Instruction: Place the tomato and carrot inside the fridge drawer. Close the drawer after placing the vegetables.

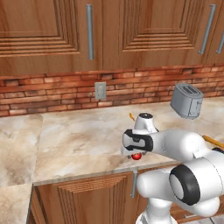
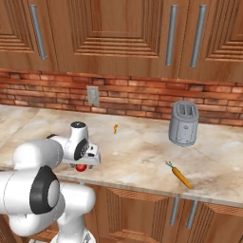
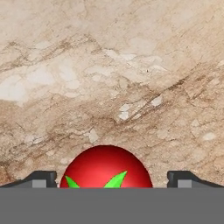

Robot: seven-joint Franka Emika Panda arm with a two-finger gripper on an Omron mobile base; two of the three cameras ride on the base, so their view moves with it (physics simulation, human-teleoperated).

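I have the gripper (image 3: 112, 183) hovering low over the tomato (image 3: 106, 168), its two fingertips spread wide on either side of the red ball without touching it, so nothing is held. The tomato (image 1: 136, 156) sits on the marble counter (image 1: 78, 140) near its front edge, well to the left of the toaster (image 2: 184, 123). One carrot (image 2: 180, 175) lies in front of the toaster, near the counter's front edge. A smaller orange piece (image 2: 115, 128) rests to the toaster's left, towards the brick wall (image 2: 133, 95).
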